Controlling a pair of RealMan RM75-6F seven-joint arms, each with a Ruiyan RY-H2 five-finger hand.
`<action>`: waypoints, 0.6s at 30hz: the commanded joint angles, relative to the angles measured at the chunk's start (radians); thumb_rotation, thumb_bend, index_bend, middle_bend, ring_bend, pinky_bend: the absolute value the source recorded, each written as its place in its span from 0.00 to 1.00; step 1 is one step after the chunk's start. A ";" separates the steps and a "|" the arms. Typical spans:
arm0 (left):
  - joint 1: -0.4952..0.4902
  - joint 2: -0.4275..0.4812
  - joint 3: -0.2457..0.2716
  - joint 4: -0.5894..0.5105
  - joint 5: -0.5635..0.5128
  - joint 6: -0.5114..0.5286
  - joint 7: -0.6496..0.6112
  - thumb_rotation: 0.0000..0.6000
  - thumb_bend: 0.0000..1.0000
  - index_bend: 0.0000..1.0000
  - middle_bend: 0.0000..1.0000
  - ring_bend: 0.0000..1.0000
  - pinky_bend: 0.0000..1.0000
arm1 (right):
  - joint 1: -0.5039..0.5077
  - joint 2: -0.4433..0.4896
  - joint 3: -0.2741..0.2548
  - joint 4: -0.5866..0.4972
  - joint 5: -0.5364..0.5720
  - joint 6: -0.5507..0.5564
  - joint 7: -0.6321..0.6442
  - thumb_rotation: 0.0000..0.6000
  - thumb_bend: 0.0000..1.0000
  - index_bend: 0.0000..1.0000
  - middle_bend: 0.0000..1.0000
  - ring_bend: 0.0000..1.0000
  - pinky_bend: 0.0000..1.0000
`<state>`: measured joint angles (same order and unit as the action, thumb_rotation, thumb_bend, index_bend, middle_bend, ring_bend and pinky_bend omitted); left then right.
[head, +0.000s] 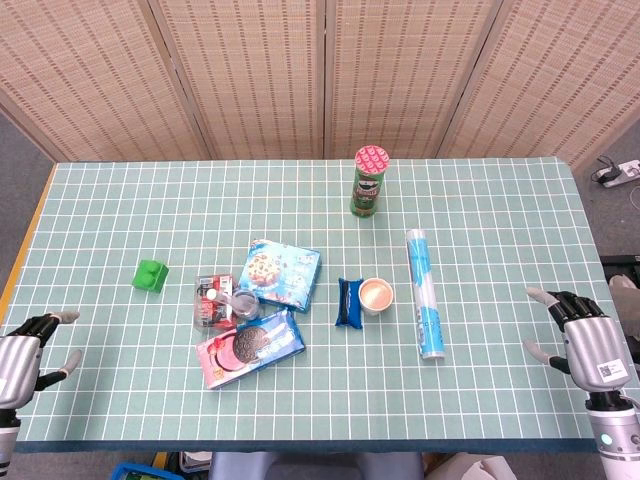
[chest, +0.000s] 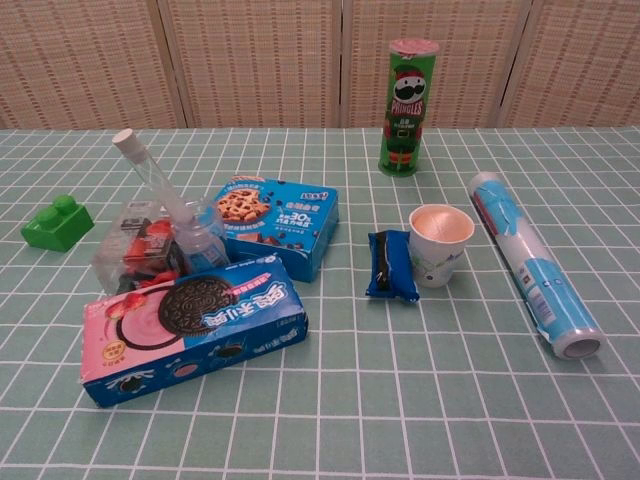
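Head view: both hands are raised at the near table corners, nothing held. Left hand (head: 22, 345) has fingers apart and holds nothing; nearest thing is the green toy block (head: 150, 274), still well apart from it. Right hand (head: 585, 335) likewise spread and holding nothing; nearest is the long blue-white tube (head: 424, 279), also well apart. Neither hand shows in the chest view.

Step, as a judgement: idle or start pose, no reach visible. Any pick calls for a long reach inward toward the paper cup (head: 376, 295) mid-table.

Landmark = paper cup. Counts:
- Pringles can (head: 368, 181): one, upright, behind the cup.
- small dark-blue snack pack (head: 348, 301): one, just beside the cup on its left.
- blue cookie box (head: 280, 270): one, left of the cup.
- pink-blue Oreo box (head: 251, 345): one, left and nearer than the cup.
- clear pack with red contents (chest: 140, 250): one, left of the cookie box; a small bottle (chest: 200, 245) and clear tube (chest: 150, 170) lean there.
- block: one, far left.
- tube: one, right of the cup, lying flat.
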<state>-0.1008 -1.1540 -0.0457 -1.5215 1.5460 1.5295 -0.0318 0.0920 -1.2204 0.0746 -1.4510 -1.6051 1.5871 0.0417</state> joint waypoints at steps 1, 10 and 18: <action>-0.001 -0.002 0.002 0.004 0.000 -0.003 0.003 1.00 0.29 0.38 0.38 0.37 0.58 | -0.002 -0.001 0.000 0.001 -0.001 0.005 0.003 1.00 0.05 0.27 0.36 0.29 0.35; -0.024 -0.028 0.001 0.021 0.010 -0.031 -0.001 1.00 0.29 0.37 0.38 0.37 0.58 | -0.018 0.008 -0.003 -0.002 -0.015 0.043 0.029 1.00 0.05 0.27 0.36 0.29 0.35; -0.067 -0.074 -0.020 0.011 0.016 -0.057 0.067 1.00 0.29 0.35 0.78 0.80 0.95 | -0.029 0.021 0.004 -0.001 -0.007 0.063 0.073 1.00 0.05 0.28 0.36 0.29 0.35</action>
<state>-0.1551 -1.2151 -0.0598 -1.5066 1.5643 1.4853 -0.0081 0.0640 -1.2013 0.0773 -1.4514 -1.6133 1.6493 0.1114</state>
